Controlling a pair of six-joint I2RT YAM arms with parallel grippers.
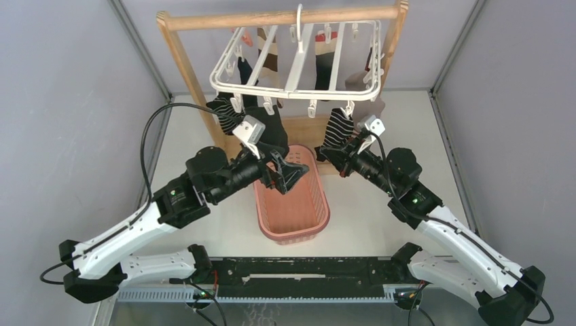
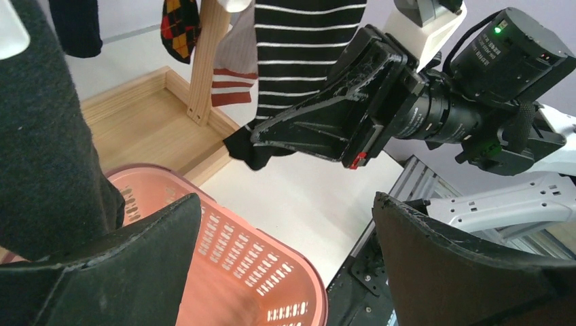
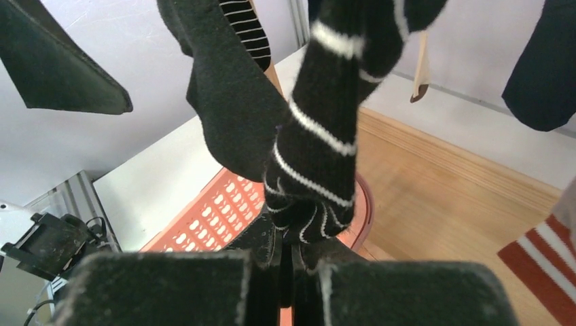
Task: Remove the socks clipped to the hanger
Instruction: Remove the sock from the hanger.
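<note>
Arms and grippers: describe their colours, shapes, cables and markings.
The left arm and right arm have white shells near the base and black motor housings further out. A black cable loops off the left arm. A green light glows on the right wrist. The left gripper and right gripper have black, scuffed, wedge-shaped fingers.

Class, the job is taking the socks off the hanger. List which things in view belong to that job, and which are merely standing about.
Belongs to the job:
hanger
striped sock, pinched in the shut right gripper
plain black sock
left gripper, open

Merely standing about:
wooden rack
pink basket
table
</note>
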